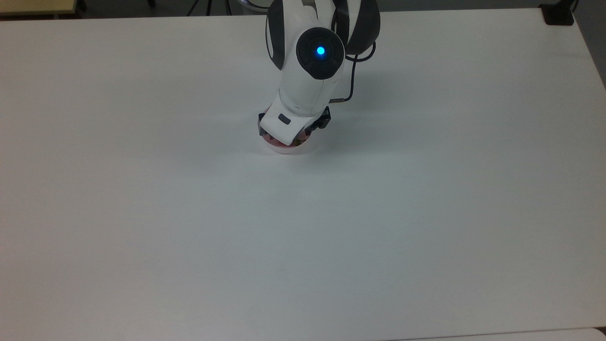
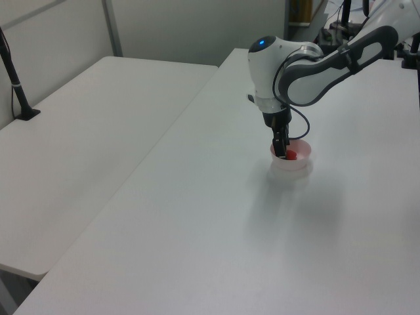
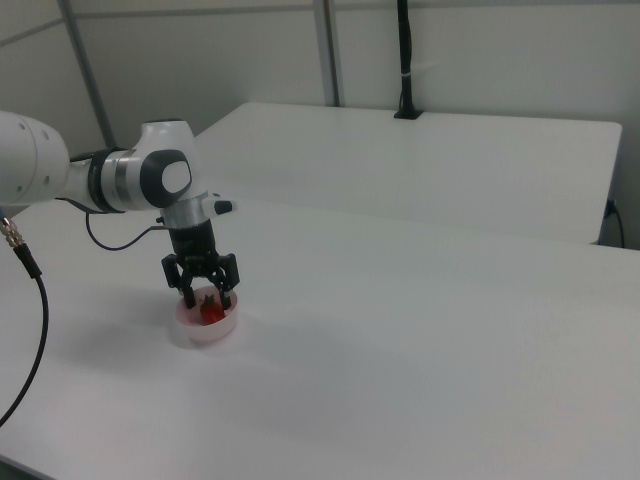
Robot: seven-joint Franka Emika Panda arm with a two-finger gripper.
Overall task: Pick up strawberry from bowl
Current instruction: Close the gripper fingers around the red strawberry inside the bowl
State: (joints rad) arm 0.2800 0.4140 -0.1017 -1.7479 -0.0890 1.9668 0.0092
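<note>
Small bright red strawberry (image 3: 209,312) lies inside the small round pale pink translucent plastic bowl (image 3: 207,330), which stands on the wide white counter (image 3: 420,350). In the left view the berry (image 2: 291,155) shows as a red spot within the bowl (image 2: 293,162).

Black two-finger tool (image 3: 207,297) on the white arm hangs straight down into the bowl. In the right view its jaws stand apart, one finger on either side of the berry, tips below the rim. Not closed on the fruit as far as can be seen; whether a tip touches it cannot be told. In the top view the arm's wrist covers most of the bowl (image 1: 286,148); a sliver of rim shows at the near edge.

Handling, by judgement:
- Berry looks light, so little force should be needed to lift it.
- If real, it is soft and easily bruised; if a plastic model, smooth and apt to slip. Which one cannot be told.
- Tapered shape: a pinch near the point would likely squeeze it out. Better to take it across the widest part of the body, clear of the leafy cap.
- Bowl looks thin and light, unanchored. A finger catching its wall could drag or tip it.
- Close gently, then lift straight up.
</note>
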